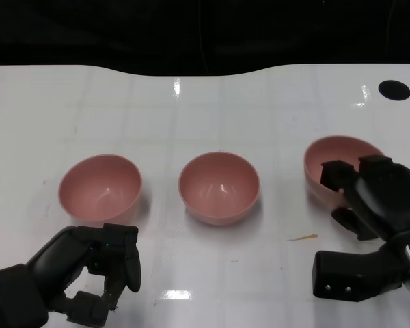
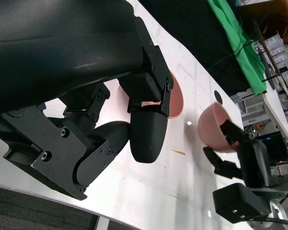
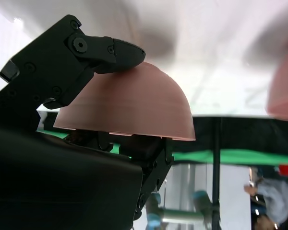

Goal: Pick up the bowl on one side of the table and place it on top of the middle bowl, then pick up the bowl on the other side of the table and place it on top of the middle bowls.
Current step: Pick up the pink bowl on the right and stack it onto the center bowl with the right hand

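Three pink bowls sit in a row across the white surface (image 1: 273, 102). The left bowl (image 1: 100, 186) and the middle bowl (image 1: 219, 186) stand upright, rims level, well apart from each other.

The right bowl (image 1: 331, 167) is about upright, its opening facing up. The right hand (image 1: 372, 195) grips it at the near right rim: fingers (image 1: 336, 174) hook over the rim into the bowl, while another finger (image 3: 110, 50) presses on the outer wall, as the right wrist view shows. In that view the bowl (image 3: 127, 103) fills the middle of the frame, pinched between the digits. From the left wrist view the same bowl (image 2: 212, 125) appears about upright, with the right hand (image 2: 240, 158) in front of it; whether its base is touching the surface cannot be told.

The left hand (image 1: 102, 273) hovers near the left bowl, on its near side, not touching it. Its fingers are curled partway with a gap between them and hold nothing.

A small orange sliver (image 1: 303, 238) lies on the surface just near of the right bowl. A black round hole (image 1: 394, 89) marks the far right of the surface. Green cloth (image 2: 237, 43) shows beyond the surface edge in the left wrist view.
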